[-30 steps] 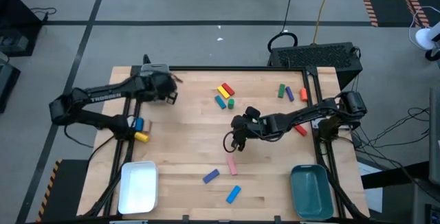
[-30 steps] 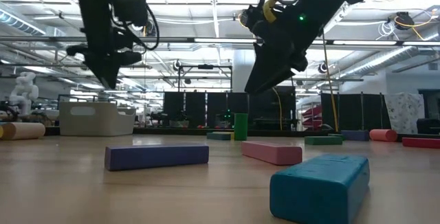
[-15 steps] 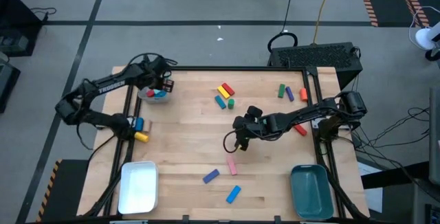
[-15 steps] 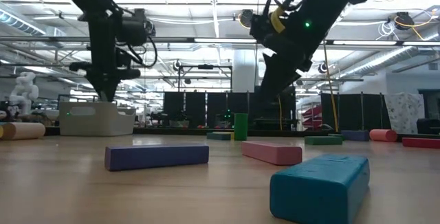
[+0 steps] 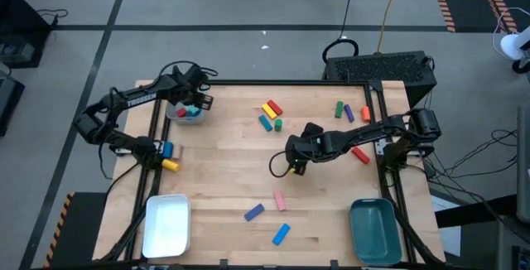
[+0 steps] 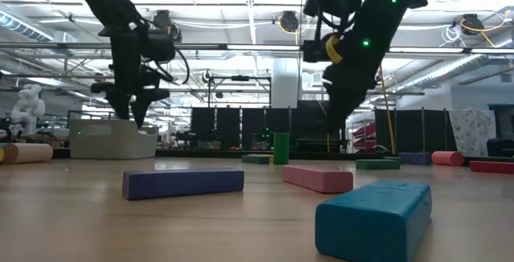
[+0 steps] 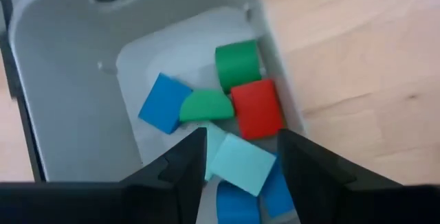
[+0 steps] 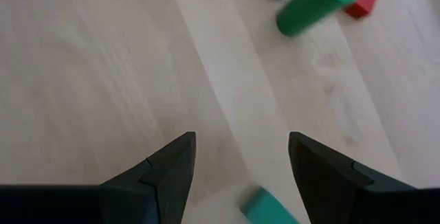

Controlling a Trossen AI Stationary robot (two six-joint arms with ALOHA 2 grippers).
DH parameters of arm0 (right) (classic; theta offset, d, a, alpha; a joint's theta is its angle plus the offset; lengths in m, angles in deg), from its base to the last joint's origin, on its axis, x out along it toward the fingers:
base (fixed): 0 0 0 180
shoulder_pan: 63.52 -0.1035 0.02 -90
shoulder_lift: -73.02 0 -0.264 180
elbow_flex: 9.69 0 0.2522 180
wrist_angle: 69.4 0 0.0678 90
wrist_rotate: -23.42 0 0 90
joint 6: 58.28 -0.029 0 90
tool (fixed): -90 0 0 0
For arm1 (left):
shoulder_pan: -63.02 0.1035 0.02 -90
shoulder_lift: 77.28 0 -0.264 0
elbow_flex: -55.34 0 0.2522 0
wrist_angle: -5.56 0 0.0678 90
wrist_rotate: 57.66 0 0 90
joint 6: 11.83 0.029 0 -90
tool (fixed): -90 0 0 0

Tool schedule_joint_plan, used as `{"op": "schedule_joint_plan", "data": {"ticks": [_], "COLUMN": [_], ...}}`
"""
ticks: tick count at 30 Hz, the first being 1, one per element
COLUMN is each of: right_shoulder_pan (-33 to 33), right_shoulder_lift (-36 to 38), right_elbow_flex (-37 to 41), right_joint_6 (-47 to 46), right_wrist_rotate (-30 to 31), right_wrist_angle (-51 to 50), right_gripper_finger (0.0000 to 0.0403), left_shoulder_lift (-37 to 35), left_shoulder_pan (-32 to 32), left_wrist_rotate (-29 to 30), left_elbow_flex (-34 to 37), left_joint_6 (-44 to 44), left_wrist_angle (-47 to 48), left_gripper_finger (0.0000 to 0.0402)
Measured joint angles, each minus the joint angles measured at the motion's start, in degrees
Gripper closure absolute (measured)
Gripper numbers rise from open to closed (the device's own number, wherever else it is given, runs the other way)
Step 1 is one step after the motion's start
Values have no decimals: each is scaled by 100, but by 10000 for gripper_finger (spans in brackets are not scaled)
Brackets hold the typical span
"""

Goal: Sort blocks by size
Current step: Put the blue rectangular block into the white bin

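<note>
1. You had the left gripper [image 5: 192, 104] over the grey tray [image 7: 75, 80] at the table's far left corner. Its fingers stood apart with nothing between them, and a light teal block [image 7: 242, 170] lay in the tray right under the gap.
2. That tray already held small pieces: a red cube [image 7: 256, 108], a blue cube [image 7: 163, 103] and a green piece [image 7: 237, 62]. It looked to be the bin for short blocks, so the drop seemed sound.
3. You kept the right gripper [image 5: 296, 161] above a green block near the table's middle, with its fingers parted and empty.
4. A good next pick for it was the green cylinder [image 8: 317, 4], which stood just beyond it among the far cluster. The pink bar [image 5: 279, 200], purple bar [image 5: 253, 212] and blue bar [image 5: 281, 233] lay toward the near edge.
5. To do this step well, you needed to lift the left arm straight up, clear of the tray wall, before swinging it away.
6. For the right arm, I judged it best to centre the jaws across a block's narrow width before descending, since crowded neighbours could be knocked.
</note>
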Motion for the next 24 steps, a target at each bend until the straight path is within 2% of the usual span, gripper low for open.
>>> {"op": "schedule_joint_plan", "data": {"ticks": [3,7,12,20,24], "right_shoulder_pan": [160,542,1560,3274,3903], "right_shoulder_lift": [91,331,712,830,809], "right_elbow_flex": [-2,-2,-4,-2,-2], "right_joint_6": [52,73,5,-145,-6], "right_wrist_rotate": [26,353,299,236,-243], "right_wrist_angle": [-300,-768,-1504,-2289,-2289], "right_gripper_finger": [186,186,186,186,186], "left_shoulder_lift": [-226,-656,-1011,-745,-549], "left_shoulder_pan": [-137,-319,-584,-1099,-1379], "left_wrist_rotate": [76,84,-173,-881,-1203], "left_elbow_flex": [0,0,0,0,0], "left_joint_6": [274,589,830,1574,1940], "left_wrist_angle": [-286,-874,-1668,-2754,-3224], "left_gripper_finger": [220,220,219,219,219]}}
